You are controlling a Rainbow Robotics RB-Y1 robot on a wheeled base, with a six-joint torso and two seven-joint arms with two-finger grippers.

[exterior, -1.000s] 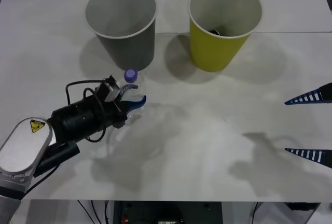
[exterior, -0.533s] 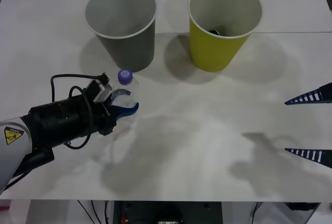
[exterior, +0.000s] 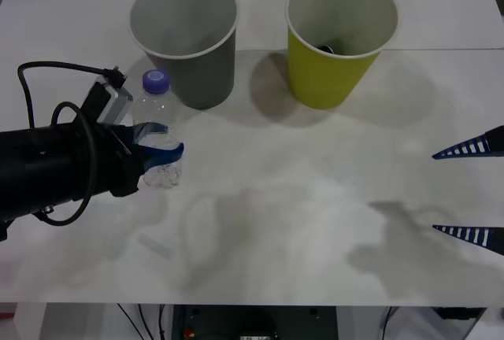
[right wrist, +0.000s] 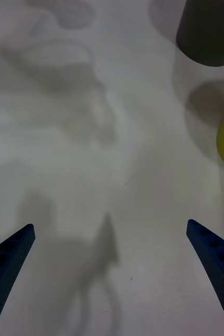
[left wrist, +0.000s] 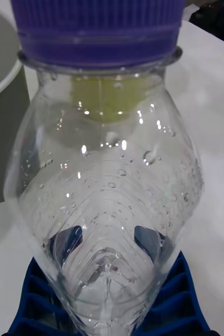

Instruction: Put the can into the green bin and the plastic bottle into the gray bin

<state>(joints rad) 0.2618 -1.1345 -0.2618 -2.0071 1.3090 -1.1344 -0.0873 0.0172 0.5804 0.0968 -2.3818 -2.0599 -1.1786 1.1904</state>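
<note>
Since a second ago, lifted and carried toward the frame's upper left: bottle (exterior: 158,131) (purple cap up, upright), clenched in the left gripper (exterior: 156,142), now at left centre just below-left of the gray bin (exterior: 186,37). Green bin (exterior: 339,37) upper right of centre. Right gripper (exterior: 471,190) parked at the right edge, fingers spread.

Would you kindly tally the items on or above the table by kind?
Bins: 2, the gray bin and the green bin.
Plastic bottle: 1, in the left gripper.
Total: 3.
</note>
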